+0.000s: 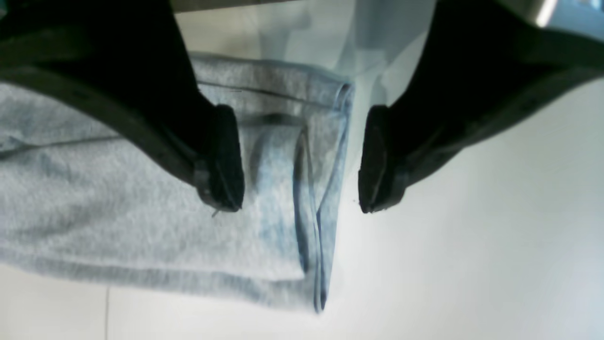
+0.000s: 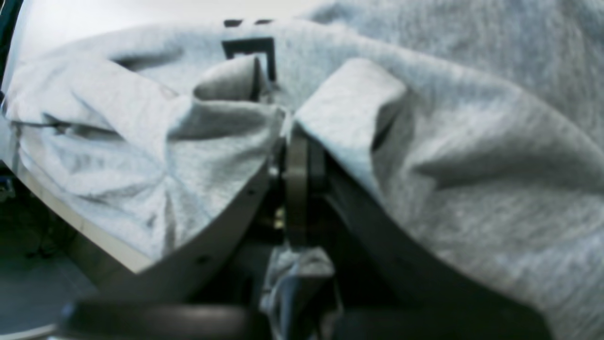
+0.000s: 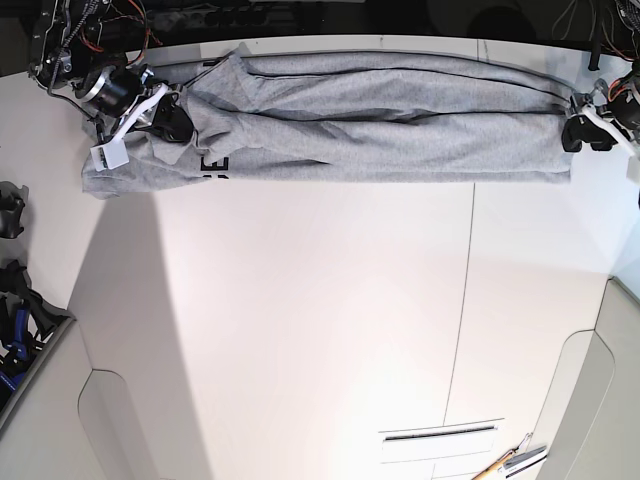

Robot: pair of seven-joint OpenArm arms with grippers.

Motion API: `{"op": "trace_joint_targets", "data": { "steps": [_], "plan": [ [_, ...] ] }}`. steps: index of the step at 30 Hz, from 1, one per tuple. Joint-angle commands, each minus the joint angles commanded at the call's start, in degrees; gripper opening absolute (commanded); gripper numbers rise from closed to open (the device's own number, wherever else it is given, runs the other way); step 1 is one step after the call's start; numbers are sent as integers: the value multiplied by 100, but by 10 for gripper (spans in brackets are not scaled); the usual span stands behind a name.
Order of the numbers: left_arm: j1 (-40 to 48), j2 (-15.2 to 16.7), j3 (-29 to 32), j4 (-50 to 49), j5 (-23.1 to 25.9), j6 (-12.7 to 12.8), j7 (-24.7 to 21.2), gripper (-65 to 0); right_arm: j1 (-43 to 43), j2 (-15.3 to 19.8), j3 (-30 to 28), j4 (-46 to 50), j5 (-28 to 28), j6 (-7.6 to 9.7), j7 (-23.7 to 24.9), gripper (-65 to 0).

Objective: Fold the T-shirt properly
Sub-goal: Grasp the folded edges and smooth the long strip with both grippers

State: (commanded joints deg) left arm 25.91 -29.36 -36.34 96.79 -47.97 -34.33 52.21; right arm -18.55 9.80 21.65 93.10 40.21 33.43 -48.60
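The grey T-shirt (image 3: 380,120) lies stretched in a long folded band along the far edge of the table, with black lettering (image 3: 213,165) showing near its left end. My right gripper (image 3: 170,118) sits at that left end. In the right wrist view this gripper (image 2: 290,137) is shut on a bunched fold of the T-shirt (image 2: 472,156), with lettering (image 2: 250,47) just beyond it. My left gripper (image 3: 578,130) is at the band's right end. In the left wrist view it (image 1: 299,160) stands open, and the T-shirt's layered edge (image 1: 325,189) lies between its fingers (image 1: 222,160) without being pinched.
The white table (image 3: 320,330) has a seam (image 3: 470,300) running front to back. Small tools (image 3: 515,460) lie at the front right corner. Black gear (image 3: 10,215) stands off the left edge, where the table edge (image 2: 94,231) drops away. Cables run along the back.
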Motion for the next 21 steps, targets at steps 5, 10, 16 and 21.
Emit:
{"op": "trace_joint_targets", "data": {
  "steps": [5,10,16,21],
  "plan": [
    [2,0,0,0,22,0,17,-233,11,0,0,0,33,0,-2,-650],
    [17,0,0,-2,22,4,133,-233,11,0,0,0,31,2,-2,-650],
    [9,-4,0,-463,-177,20,164,-233,11,0,0,0,111,0,-4,-650],
    [-20,-105,0,-881,-214,-197,-98,-174,11,0,0,0,138,0,-7,-650]
  ]
}}
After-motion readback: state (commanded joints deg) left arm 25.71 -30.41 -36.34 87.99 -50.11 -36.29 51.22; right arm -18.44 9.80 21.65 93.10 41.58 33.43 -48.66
